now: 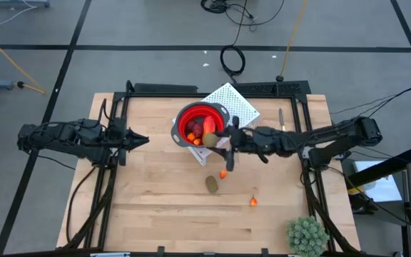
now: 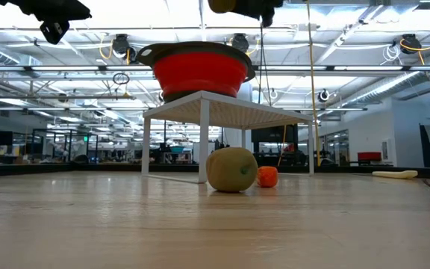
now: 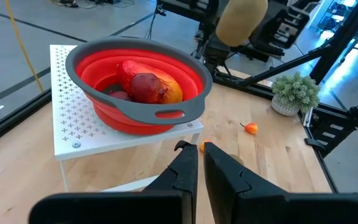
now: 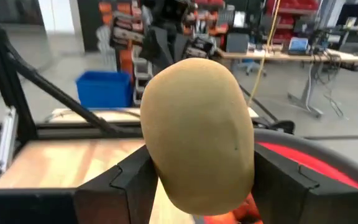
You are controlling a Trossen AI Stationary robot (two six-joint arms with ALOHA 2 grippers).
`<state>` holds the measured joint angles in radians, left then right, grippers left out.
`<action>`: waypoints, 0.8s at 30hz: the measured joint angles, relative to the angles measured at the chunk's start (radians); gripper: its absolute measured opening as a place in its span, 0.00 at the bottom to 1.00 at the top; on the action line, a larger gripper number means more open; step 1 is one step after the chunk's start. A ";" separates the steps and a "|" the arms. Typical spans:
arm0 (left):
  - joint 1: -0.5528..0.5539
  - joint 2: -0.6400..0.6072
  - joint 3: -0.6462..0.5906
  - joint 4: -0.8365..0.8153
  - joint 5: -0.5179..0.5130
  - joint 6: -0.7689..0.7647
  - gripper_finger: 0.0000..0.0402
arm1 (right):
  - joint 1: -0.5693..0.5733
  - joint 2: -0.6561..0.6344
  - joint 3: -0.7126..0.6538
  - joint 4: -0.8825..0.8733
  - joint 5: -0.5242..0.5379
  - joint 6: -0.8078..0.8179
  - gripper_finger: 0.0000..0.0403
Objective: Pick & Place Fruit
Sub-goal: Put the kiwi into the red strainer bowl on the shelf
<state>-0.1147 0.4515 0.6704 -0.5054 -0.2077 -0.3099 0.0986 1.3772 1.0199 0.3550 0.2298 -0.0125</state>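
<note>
Table [image 1: 155, 207]: wooden, open at near-left corner.
Loose fruit: one brown-green oval [image 1: 211, 185], two orange bits [image 1: 223, 173].
Right gripper [image 4: 194, 180]: clamping tan oval [image 4: 197, 134] beside red bowl [image 1: 189, 118].
Left gripper [image 3: 194, 165]: pressed together, left edge.

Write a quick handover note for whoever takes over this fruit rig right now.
Right tool: shut on a tan oval fruit, raised beside the red bowl.
Left tool: shut, empty, waiting left of the bowl.
Done: several fruit pieces already in the bowl, which sits on the white rack.
Left: drop the held oval in, then collect the brown-green oval and two small orange pieces from the table.
</note>
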 joint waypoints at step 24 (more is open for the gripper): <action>0.000 0.000 0.000 0.001 -0.003 -0.009 0.06 | -0.259 0.000 0.200 -0.368 -0.184 0.008 0.52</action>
<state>-0.1150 0.4515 0.6704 -0.5041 -0.2108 -0.3191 -0.1609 1.3769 1.2201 -0.0130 0.0461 -0.0050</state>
